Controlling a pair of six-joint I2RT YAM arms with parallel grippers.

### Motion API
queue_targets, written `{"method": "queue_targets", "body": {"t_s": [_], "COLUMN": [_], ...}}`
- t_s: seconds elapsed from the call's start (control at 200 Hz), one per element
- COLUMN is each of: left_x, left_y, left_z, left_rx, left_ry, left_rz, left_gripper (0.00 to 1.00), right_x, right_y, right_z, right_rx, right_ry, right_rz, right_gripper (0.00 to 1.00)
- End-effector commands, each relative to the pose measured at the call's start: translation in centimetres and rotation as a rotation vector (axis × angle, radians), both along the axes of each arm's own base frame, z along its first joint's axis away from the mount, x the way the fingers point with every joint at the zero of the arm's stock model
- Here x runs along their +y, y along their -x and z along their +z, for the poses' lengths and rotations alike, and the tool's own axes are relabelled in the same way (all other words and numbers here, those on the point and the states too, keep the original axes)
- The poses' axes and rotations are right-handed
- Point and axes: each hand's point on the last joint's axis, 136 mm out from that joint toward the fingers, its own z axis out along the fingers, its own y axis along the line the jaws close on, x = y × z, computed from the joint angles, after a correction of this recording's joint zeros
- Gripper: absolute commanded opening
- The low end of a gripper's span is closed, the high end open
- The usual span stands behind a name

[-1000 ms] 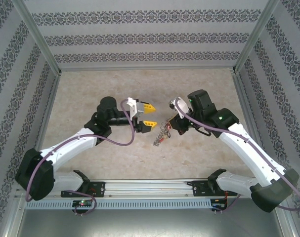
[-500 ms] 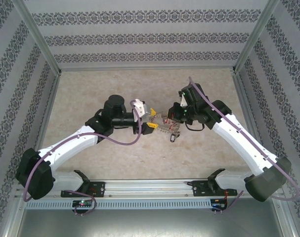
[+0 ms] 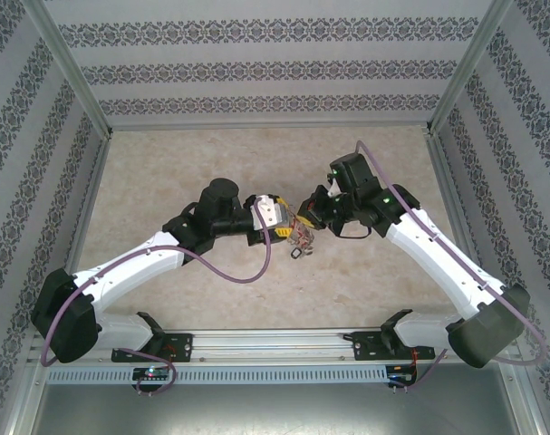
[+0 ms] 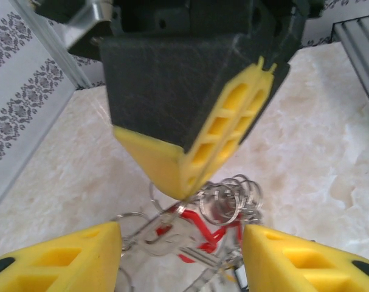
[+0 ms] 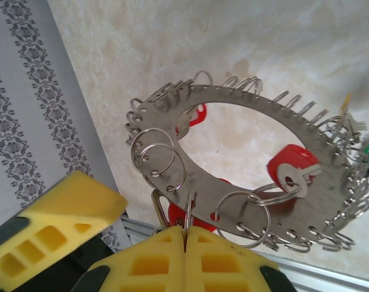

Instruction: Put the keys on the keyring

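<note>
We see the right pincer [image 5: 185,238] pressed fully together on the large grey metal keyring [image 5: 233,95], a flat band fringed with many small wire loops. Its two yellow fingertips meet at a seam, and the near edge of the band, with one thin loop, runs into that seam. The ring stands out from the right pincer's tips, lifted off the pale marbled bench [image 3: 166,163] and tilted so that we look through its opening from the right wrist.

Small silver keys with red plastic tags [image 5: 293,167] hang from loops on the ring. One is on the side far from the right pincer, and one is tucked behind the band just above its fingertips.

The left pincer [image 4: 181,234] stands partly open, its yellow fingers [image 4: 62,255] spread to either side of the dangling loops and keys. From the left wrist we see a bunch of loops and a silver key with a red tag between these fingers, just below the right pincer's closed tips. Whether either left finger touches the metal we cannot tell.

From above, the two pincers meet nose to nose over the middle of the bench, with the keyring between them, hanging slightly to the near side of the left pincer's tips.
</note>
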Motion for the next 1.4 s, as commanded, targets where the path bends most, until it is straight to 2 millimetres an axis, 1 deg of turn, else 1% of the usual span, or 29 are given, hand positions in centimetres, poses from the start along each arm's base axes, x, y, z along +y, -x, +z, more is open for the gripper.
{"method": "queue_targets", "body": {"t_s": [0.0,0.07,0.185,0.245,0.295,0.34,0.36,0.395,0.425,0.51,0.57,0.724,0.804,0.954,1.034,1.119,1.219,1.394], "left_x": [-0.3,-0.5,-1.1,-1.3,-1.4,-1.5,-1.5,-1.5,-1.5,-1.5,-1.4,-0.9,-0.7,-0.4,-0.3,-0.2,0.0,0.7], "left_y": [-0.2,0.1,1.2,1.8,2.2,2.2,2.2,2.3,2.3,2.4,2.4,2.2,1.8,1.7,1.6,1.7,1.3,0.8], "left_z": [1.5,1.5,0.8,0.6,0.4,0.5,0.4,0.3,0.3,0.1,0.0,-1.1,-1.5,-2.2,-2.5,-2.7,-3.0,-4.0], "left_rx": [-0.11,-0.122,-0.109,-0.106,-0.104,-0.106,-0.104,-0.105,-0.106,-0.109,-0.122,-0.151,-0.159,-0.173,-0.176,-0.181,-0.198,-0.221], "left_ry": [-0.002,-0.003,-0.018,-0.02,-0.02,-0.02,-0.021,-0.025,-0.026,-0.042,-0.06,-0.121,-0.148,-0.177,-0.186,-0.195,-0.211,-0.273], "left_rz": [-0.009,-0.034,-0.102,-0.139,-0.156,-0.156,-0.157,-0.161,-0.164,-0.176,-0.177,-0.168,-0.152,-0.147,-0.146,-0.149,-0.129,-0.108], "left_gripper": [0.53,0.46,0.37,0.36,0.31,0.3,0.28,0.26,0.23,0.1,0.06,0.06,0.13,0.14,0.1,0.0,0.0,0.0], "right_x": [0.7,0.6,0.6,0.7,0.8,0.9,0.9,1.1,1.2,1.3,1.3,1.3,1.3,1.1,1.2,1.1,0.9,0.4], "right_y": [0.0,0.0,0.0,0.0,0.0,0.1,0.1,0.2,0.3,0.3,0.3,0.3,0.4,0.3,0.3,0.1,0.0,-0.2], "right_z": [0.4,0.4,0.5,0.5,0.5,0.5,0.5,0.5,0.5,0.5,0.7,1.0,1.0,1.2,1.4,1.7,2.1,2.5], "right_rx": [0.03,0.035,0.047,0.054,0.06,0.066,0.068,0.071,0.076,0.087,0.085,0.094,0.105,0.113,0.116,0.123,0.13,0.147], "right_ry": [-0.064,-0.067,-0.082,-0.091,-0.097,-0.101,-0.104,-0.109,-0.114,-0.12,-0.127,-0.149,-0.163,-0.187,-0.2,-0.223,-0.251,-0.288], "right_rz": [-0.007,-0.01,-0.02,-0.017,-0.013,-0.01,-0.008,-0.002,0.004,0.006,0.002,-0.007,-0.012,-0.028,-0.029,-0.037,-0.055,-0.07], "right_gripper": [0.0,0.0,0.0,0.0,0.0,0.0,0.0,0.0,0.0,0.0,0.0,0.0,0.0,0.0,0.0,0.0,0.0,0.0]}}
